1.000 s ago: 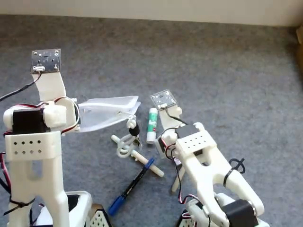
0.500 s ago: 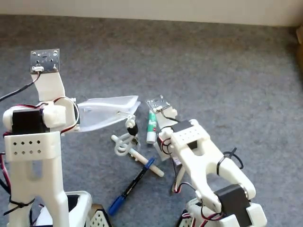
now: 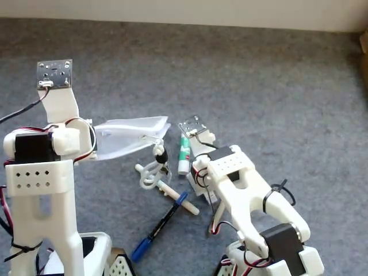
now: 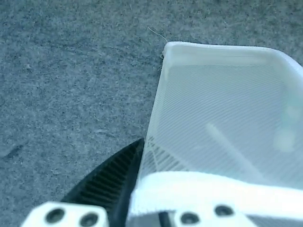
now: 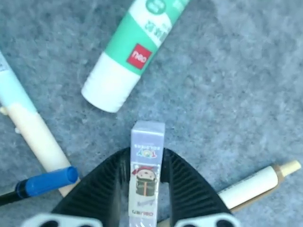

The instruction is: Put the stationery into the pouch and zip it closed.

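Place: robot test bench; kind of room unclear
Surface: grey short-pile carpet [image 3: 276, 86] covering the floor
Backdrop: pale wall strip [image 3: 230, 11]
Rig: left arm [image 3: 40, 184], right arm [image 3: 247, 195], white plastic, bare wires

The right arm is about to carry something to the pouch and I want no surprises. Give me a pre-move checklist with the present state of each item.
1. Left gripper clamped on the pouch: ok, a finger shows on each face of it.
2. Right gripper closed on the eraser: ok, its fingers press both sides.
3. Eraser lifted off the carpet: cannot tell.
4. Pouch mouth open and facing the right arm: cannot tell.
5. Low route to the pouch free: probably not ok, the glue stick lies between the right gripper and the pouch.
6. Other stationery packed: not ok, the glue stick, blue pen and cream pen lie on the carpet.
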